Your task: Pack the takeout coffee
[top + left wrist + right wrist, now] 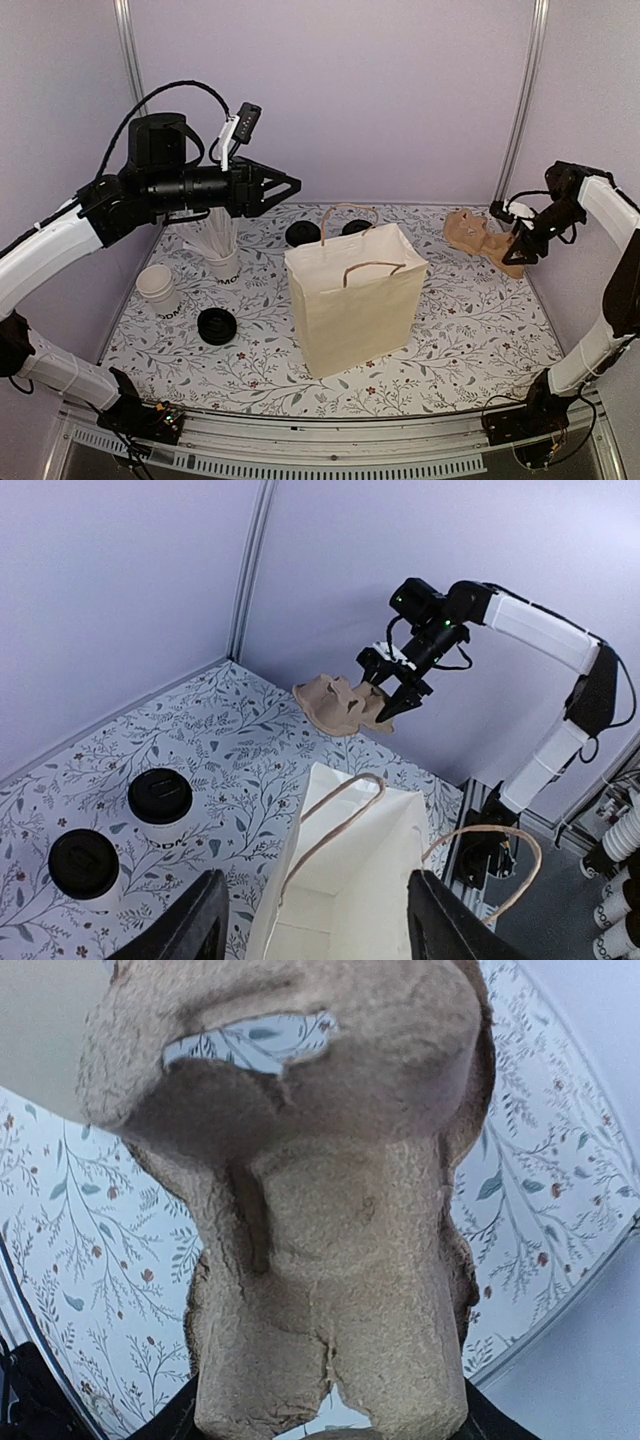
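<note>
Far left of the paper bag, a short stack of white cups stands with no lid, and a loose black lid lies flat just in front of it. A little closer to the bag is a white cup filled with white sticks fanning out of the top.

Above these, the left gripper hangs in the air to the left of the bag. Its fingers are spread wide with nothing between them, and the wrist view looks down past them at the bag's mouth.

Now the coffee: one coffee cup sits on the table just behind the bag's left corner, and a second coffee cup is beside it, behind the bag's handles. Both are small and white with a round black lid pressed on; dark lettering shows on the second cup's side in the left wrist view. Both stand outside the bag.

The bag itself stands upright at mid-table with its mouth open and two brown handles arching up; its inside shows only in part.

Right of the bag, near the back wall, a brown pulp cup carrier hangs in the air with its right end between the fingers of the right gripper, which are pinched on it.

The table has a white cover printed with leaves and small flowers. The walls are plain lilac, with metal posts at the corners.
</note>
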Robot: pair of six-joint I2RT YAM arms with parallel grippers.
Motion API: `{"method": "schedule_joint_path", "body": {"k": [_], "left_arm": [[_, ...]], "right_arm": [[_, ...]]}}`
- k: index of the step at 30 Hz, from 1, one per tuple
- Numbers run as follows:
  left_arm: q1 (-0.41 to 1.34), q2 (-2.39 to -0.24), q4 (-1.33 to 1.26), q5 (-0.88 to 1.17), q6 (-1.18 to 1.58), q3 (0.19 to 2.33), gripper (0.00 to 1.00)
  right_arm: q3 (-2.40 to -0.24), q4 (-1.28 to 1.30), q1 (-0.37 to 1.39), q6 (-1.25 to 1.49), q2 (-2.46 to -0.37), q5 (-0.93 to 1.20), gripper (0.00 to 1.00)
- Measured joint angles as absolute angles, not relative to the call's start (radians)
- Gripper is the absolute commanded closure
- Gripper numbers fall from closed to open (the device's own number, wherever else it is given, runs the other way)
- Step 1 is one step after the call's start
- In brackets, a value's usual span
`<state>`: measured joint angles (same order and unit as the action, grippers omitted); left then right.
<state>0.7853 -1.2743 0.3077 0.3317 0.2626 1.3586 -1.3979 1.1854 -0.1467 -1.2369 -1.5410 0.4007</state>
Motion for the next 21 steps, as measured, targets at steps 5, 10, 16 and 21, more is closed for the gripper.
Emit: {"method": "schedule_joint_path", "body": {"k": [5,10,16,21], "left_arm": [[0.819,-1.272,0.171,0.336,0.274,1.358,0.36],[0.862,-1.286,0.062,0.343,0.289,1.372,0.36],[0.923,-1.387,-0.091,0.359,0.301,1.433,0.37],[0.950,-1.552,-0.191,0.394,0.300,1.565,0.37]], "right_arm": [[-1.589,1.285,-0.177,-1.210,-1.515,0.625,0.38],[-1.758,1.318,-0.175,-1.140,-1.484,0.866,0.38],[-1.829,1.278,-0.119,-1.008,-1.454,1.149,0.38],[-1.771,1.146,-0.019,-0.847,-1.446,1.383,0.38]]}}
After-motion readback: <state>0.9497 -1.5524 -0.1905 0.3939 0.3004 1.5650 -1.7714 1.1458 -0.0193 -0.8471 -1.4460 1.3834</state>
